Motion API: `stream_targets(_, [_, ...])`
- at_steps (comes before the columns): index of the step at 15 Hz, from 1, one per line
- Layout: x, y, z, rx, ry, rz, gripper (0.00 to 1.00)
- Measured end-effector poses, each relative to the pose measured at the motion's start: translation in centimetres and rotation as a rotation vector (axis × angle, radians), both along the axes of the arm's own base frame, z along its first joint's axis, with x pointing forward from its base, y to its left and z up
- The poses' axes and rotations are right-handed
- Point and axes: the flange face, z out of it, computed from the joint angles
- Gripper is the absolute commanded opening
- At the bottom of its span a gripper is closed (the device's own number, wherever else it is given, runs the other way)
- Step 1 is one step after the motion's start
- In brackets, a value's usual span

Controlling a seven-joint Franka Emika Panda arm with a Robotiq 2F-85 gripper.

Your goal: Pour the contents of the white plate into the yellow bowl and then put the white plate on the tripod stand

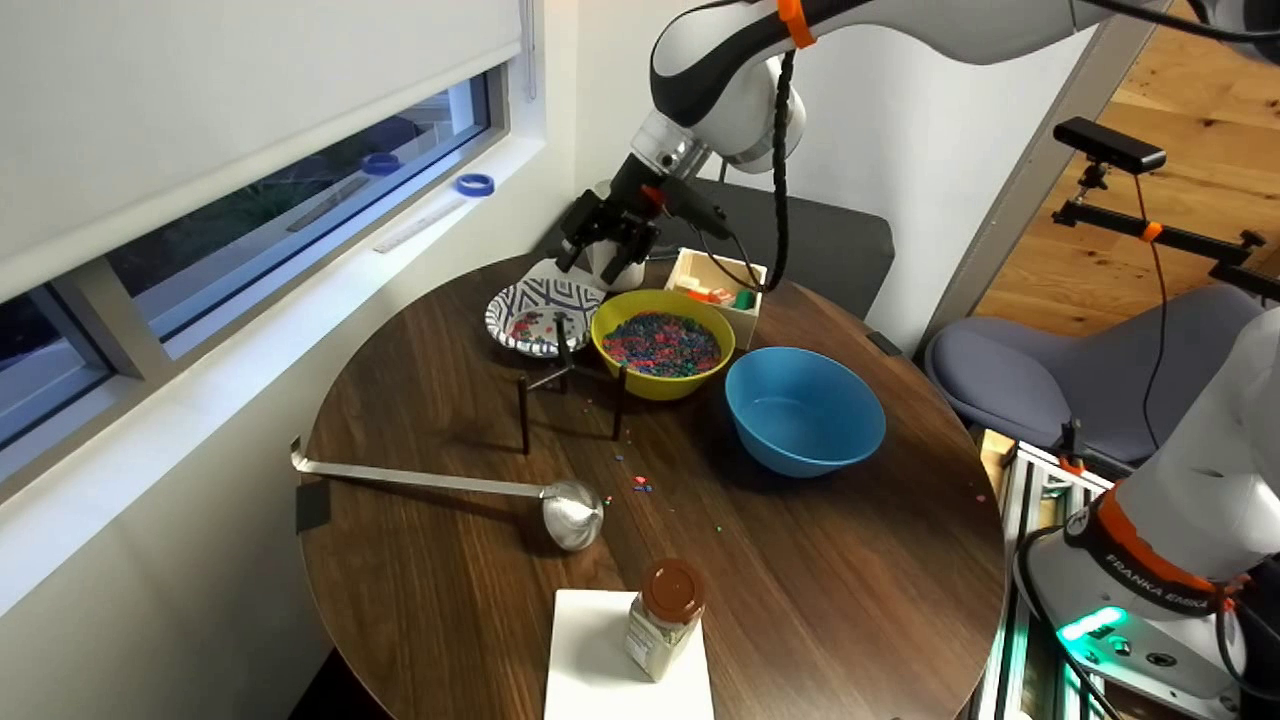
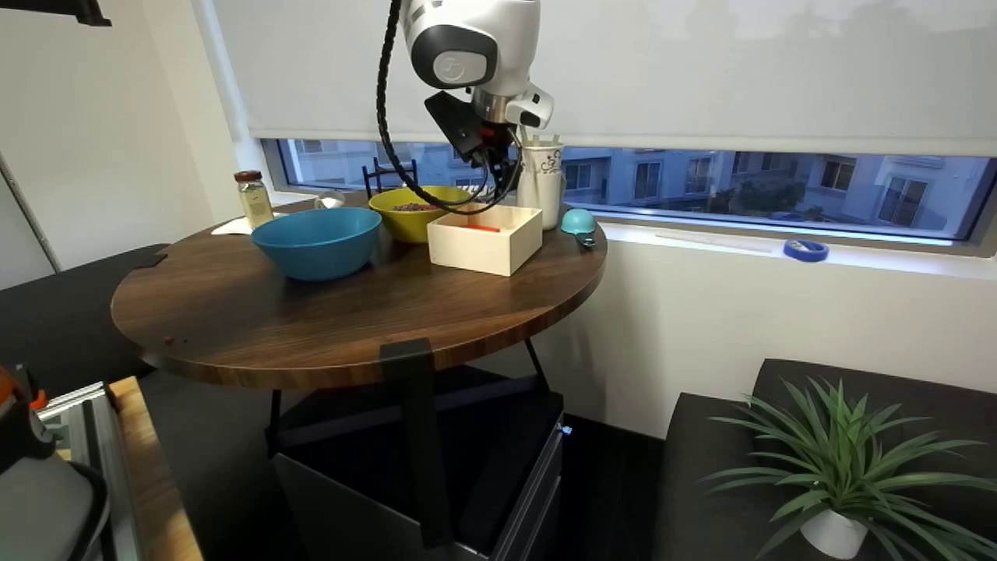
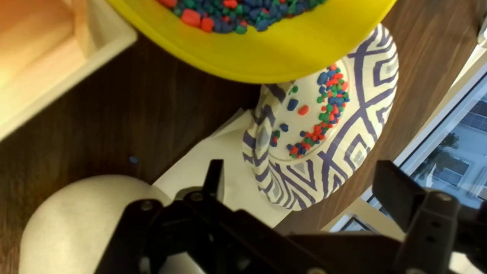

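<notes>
The white plate (image 1: 545,292) with a dark patterned rim lies on the table, holding small red, blue and green pieces. In the wrist view the plate (image 3: 357,152) has its edge partly under the yellow bowl's rim. The yellow bowl (image 1: 660,388) stands beside it with many coloured pieces inside; it also shows in the wrist view (image 3: 243,61). The black tripod stand (image 1: 565,369) stands in front of the plate; its top shows in an exterior view (image 2: 389,175). My gripper (image 1: 590,268) is open and empty above the plate's far edge; its fingers (image 3: 300,171) are wide apart.
A blue bowl (image 1: 805,420) and a cream box (image 2: 475,248) stand beside the yellow bowl. A tall white container (image 2: 537,187) is close to the gripper. A metal ladle (image 1: 572,515) and a jar (image 1: 665,620) on a white square (image 1: 590,670) lie nearer the front.
</notes>
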Motion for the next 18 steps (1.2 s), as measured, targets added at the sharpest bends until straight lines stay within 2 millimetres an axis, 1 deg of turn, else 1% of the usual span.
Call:
stream_targets(3, [0.7,0.2,-1.3,0.016,0.002,-0.016,1.0])
stream_targets(5, [1.1,0.4,-1.2,0.024,-0.003,-0.016,1.0])
stream_targets(10, [1.5,0.8,-1.2,0.031,-0.006,-0.013,1.0])
stream_targets(14, [1.6,0.6,-1.1,0.028,-0.013,-0.026,1.0])
stream_targets(18, [1.8,0.2,-0.3,0.02,-0.039,-0.044,1.0])
